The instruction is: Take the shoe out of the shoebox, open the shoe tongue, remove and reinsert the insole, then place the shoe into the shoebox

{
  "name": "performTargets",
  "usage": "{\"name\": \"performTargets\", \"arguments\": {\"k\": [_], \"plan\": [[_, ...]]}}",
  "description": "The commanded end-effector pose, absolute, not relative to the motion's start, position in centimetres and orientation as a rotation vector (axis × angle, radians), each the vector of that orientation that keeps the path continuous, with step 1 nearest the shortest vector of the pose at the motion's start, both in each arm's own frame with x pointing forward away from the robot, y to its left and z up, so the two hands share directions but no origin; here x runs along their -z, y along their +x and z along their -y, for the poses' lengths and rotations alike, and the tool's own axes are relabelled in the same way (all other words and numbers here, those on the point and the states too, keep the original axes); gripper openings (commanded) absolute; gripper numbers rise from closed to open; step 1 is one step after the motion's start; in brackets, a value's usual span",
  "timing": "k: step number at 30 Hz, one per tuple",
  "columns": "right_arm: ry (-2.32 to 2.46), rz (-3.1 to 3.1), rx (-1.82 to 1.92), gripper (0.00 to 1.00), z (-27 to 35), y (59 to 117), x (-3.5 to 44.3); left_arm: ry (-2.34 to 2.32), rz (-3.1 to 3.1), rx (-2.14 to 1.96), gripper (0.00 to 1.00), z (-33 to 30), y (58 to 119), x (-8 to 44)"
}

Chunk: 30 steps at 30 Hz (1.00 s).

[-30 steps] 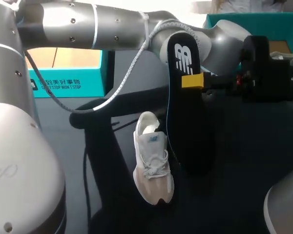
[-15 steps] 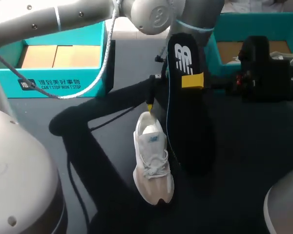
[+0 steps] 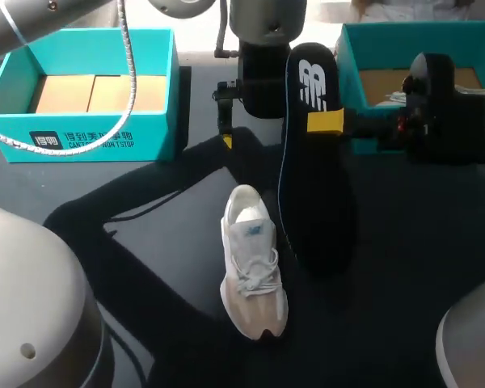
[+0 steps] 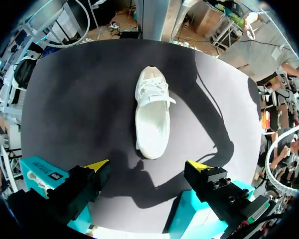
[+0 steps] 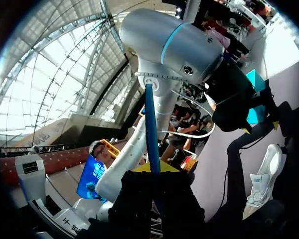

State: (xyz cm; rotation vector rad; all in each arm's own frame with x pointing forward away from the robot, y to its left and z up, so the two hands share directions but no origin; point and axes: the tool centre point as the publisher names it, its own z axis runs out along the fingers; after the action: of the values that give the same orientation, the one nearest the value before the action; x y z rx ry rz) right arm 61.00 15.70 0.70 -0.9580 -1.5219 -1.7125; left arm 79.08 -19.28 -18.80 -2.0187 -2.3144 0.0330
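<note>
You are at a robot lab bench. Two grey jointed arms, the left arm point(image 3: 267, 20) and the right arm point(image 3: 457, 113), come in over a dark matte table point(image 3: 404, 307), and a pale cable point(image 3: 129, 65) loops loose along the left one. Each arm ends in a black claw with yellow tips. The left claw point(image 4: 148, 166) hangs spread wide above the table. The right claw point(image 3: 323, 123) pinches a black insole point(image 3: 315, 186) in mid-air. What lies on the table is a sparse test set: one white shoe point(image 3: 252, 263), well apart from two open teal shoeboxes, the left box point(image 3: 89, 133) and the right box point(image 3: 372, 40), at the far edge.
</note>
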Motion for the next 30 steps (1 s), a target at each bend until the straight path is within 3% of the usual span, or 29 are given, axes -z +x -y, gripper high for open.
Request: {"name": "performTargets", "arguments": {"k": [1, 13, 30], "plan": [[-1.003, 1.464, 1.758, 0.0, -15.1, 62.6, 0.8, -2.191, 2.484, -0.393, 1.0, 15.1, 78.7, 16.9], [-1.268, 1.408, 1.598, 0.0, -11.4, 69.1, 4.7, -2.503, 2.321, -0.68, 1.0, 12.7, 78.5, 14.1], [-1.268, 1.408, 1.598, 0.0, -11.4, 69.1, 4.7, -2.591, 2.164, -0.708, 1.0, 12.6, 78.3, 14.1]]}}
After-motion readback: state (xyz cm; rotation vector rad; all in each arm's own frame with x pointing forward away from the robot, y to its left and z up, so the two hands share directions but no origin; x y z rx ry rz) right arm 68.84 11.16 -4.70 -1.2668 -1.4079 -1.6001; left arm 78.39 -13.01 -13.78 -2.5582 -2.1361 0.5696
